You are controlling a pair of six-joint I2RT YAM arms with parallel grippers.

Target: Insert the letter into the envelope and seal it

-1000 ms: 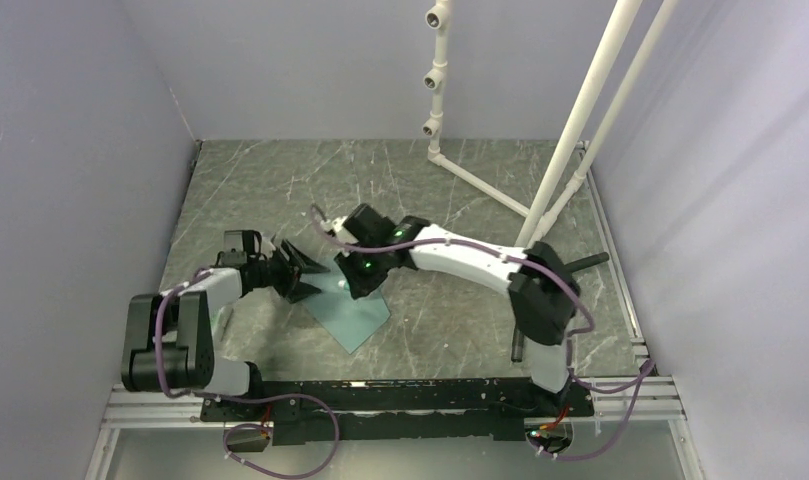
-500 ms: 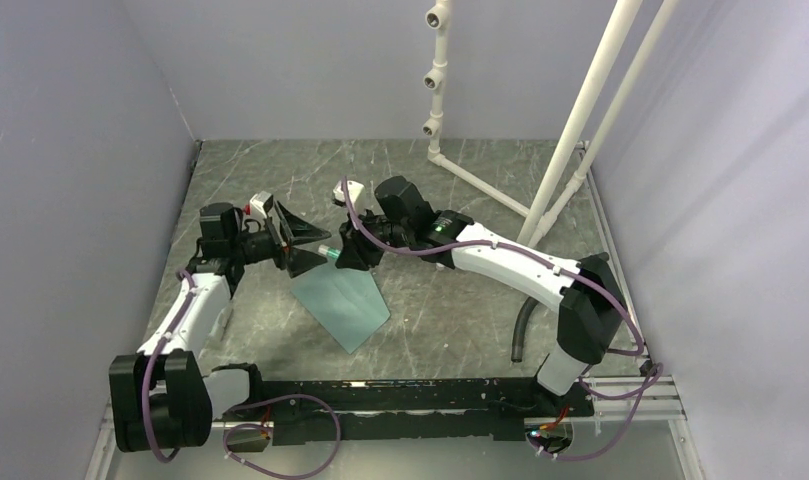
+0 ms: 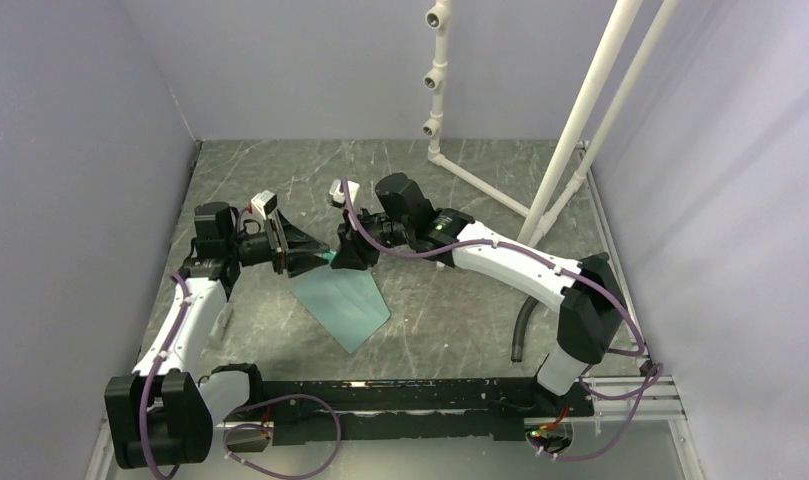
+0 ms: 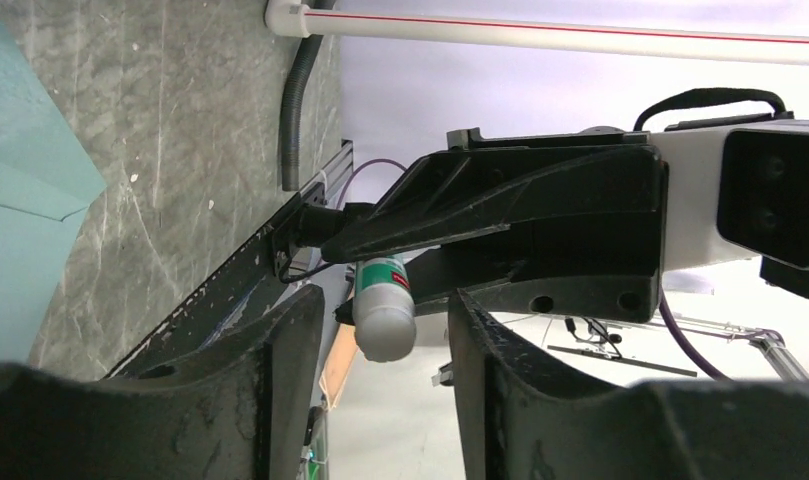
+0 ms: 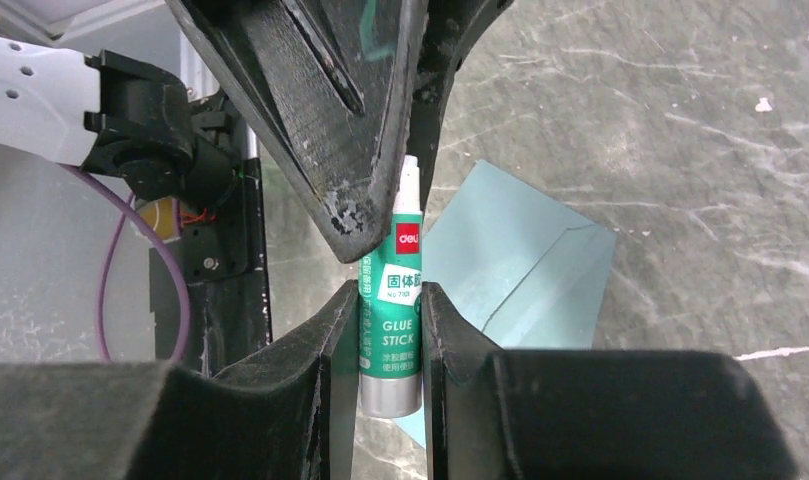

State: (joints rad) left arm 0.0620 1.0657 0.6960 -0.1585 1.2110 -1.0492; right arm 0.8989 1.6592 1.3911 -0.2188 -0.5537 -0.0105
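Above the table (image 3: 280, 180), mid-air, what's my right claw (image 5: 389, 288) doing?
— Clamped on the glue stick (image 5: 391, 335). I see both fingers pressed on the green label, cap (image 4: 384, 325) end aimed at 9 o'clock in the top view. Arm reaches in from 3 o'clock.
And my left claw (image 3: 302, 250)?
— Comes in from 9 o'clock, facing the right one tip to tip. Jaws apart, one finger either side of the white cap. My left wrist view shows a gap on both sides, so I log it as not gripping.
Where's the envelope (image 3: 345, 300)?
— Teal, flat on the table, toward 7 o'clock from table centre, skewed with one corner pointing at 6. Both claws hang over its 12 o'clock corner, glue stick above the paper, not touching it as far as I can see. Crease lines show on its top face; flap up or folded down, I can't tell. White pipes (image 3: 580, 130) stand at 1 o'clock, close together.
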